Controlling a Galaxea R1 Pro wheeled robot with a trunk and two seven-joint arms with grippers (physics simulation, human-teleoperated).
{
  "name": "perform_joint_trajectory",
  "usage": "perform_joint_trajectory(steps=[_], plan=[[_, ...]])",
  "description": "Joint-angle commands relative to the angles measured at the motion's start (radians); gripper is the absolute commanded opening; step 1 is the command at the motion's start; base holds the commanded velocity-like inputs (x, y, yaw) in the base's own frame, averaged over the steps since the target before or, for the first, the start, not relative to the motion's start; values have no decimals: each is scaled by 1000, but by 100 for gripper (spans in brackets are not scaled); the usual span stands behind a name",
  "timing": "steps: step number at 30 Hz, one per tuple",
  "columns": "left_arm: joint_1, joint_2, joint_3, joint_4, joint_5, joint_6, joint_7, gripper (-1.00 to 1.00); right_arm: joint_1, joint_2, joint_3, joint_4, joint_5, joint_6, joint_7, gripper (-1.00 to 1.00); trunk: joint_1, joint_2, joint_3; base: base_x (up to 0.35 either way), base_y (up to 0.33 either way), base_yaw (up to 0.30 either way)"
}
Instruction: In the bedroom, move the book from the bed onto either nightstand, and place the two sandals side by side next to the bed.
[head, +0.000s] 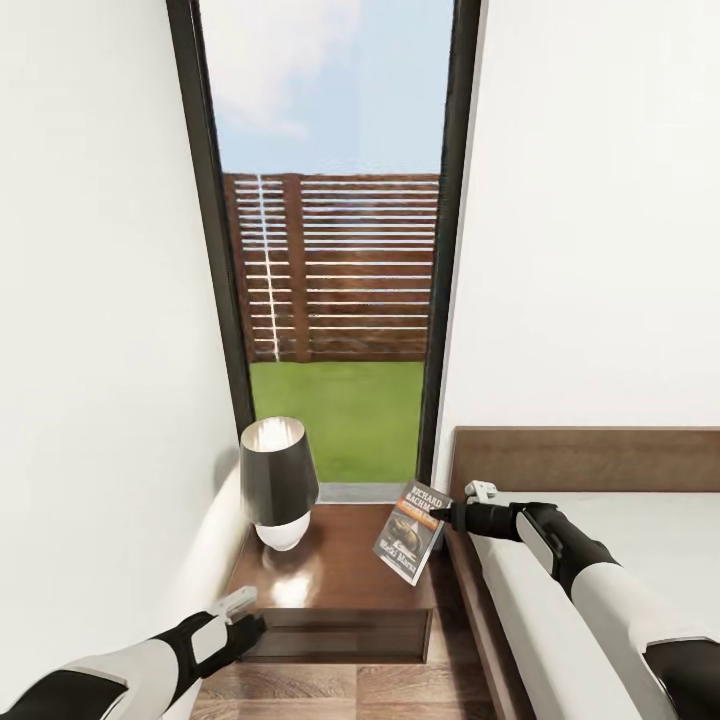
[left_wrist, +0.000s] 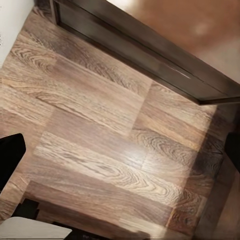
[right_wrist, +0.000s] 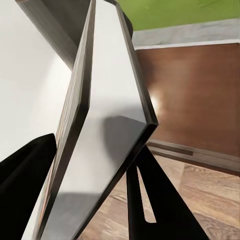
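The book (head: 411, 531), a thin paperback with a dark cover and an orange band, hangs tilted over the right edge of the dark wood nightstand (head: 335, 580). My right gripper (head: 438, 516) is shut on its right edge. In the right wrist view the book (right_wrist: 105, 125) sits between the black fingers (right_wrist: 150, 200), above the nightstand top (right_wrist: 200, 95). The bed (head: 600, 560) with its off-white mattress and brown headboard lies to the right. My left gripper (head: 245, 618) hovers low in front of the nightstand's left corner, over the plank floor (left_wrist: 100, 140). The sandals are out of view.
A lamp (head: 277, 483) with a dark shade and white base stands on the nightstand's left half. Behind it is a tall black-framed window (head: 335, 250) onto grass and a slatted fence. A white wall (head: 100, 350) closes in the left side. The nightstand front (left_wrist: 165, 65) edges the floor.
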Motion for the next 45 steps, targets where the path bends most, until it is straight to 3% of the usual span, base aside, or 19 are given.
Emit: perform_joint_trajectory(steps=[1, 9, 13, 14, 16, 17, 21, 25, 27, 32, 33, 45], plan=[[4, 0, -9, 1, 10, 3, 2, 100, 0, -1, 5, -1, -11, 11, -2, -100, 0, -1, 0, 0, 0, 0], [29, -9, -11, 1, 7, 4, 3, 100, -1, -1, -2, -1, -16, 99, -4, -100, 0, -1, 0, 0, 0, 0], [50, -19, -13, 1, 5, 4, 3, 100, -2, -1, -47, -1, -28, 155, -12, -100, 0, -1, 0, 0, 0, 0], [65, -25, -14, 1, -3, 4, 3, 100, -2, -1, -131, -1, -47, 176, -34, -100, 0, -1, 0, 0, 0, 0], [72, -29, -14, 1, -11, 4, 2, 100, -2, -1, -180, 1, -53, 182, -57, -100, 0, -1, 0, 0, 0, 0], [79, -31, -14, 1, -22, 3, 2, 100, -2, 0, -226, 6, -56, 191, -90, -100, 0, -1, 0, 0, 0, 0], [91, -35, -14, 1, -45, 3, 2, 100, -2, 6, -302, 23, -61, 216, -171, -100, 0, -1, 0, 0, 0, 0], [98, -38, -14, 1, -67, 3, 2, 100, -3, 30, -353, 43, -66, 238, -254, -100, 0, -1, 0, 0, 0, 0], [103, -55, -14, 1, -78, 3, 2, 100, -3, 43, -400, 68, -122, 248, -296, -100, 0, -1, 0, 0, 0, 0], [106, -61, -14, 1, -81, 2, 2, 100, -3, 46, -441, 111, -190, 249, -305, -100, 0, -1, 0, 0, 0, 0], [108, -63, -14, 1, -87, 2, 2, 100, -3, 48, -455, 136, -233, 249, -308, -100, 0, -1, 0, 0, 0, 0], [109, -66, -14, 1, -94, 2, 2, 100, -3, 61, -462, 155, -268, 249, -309, -100, 0, -1, 0, 138, 58, 0]])
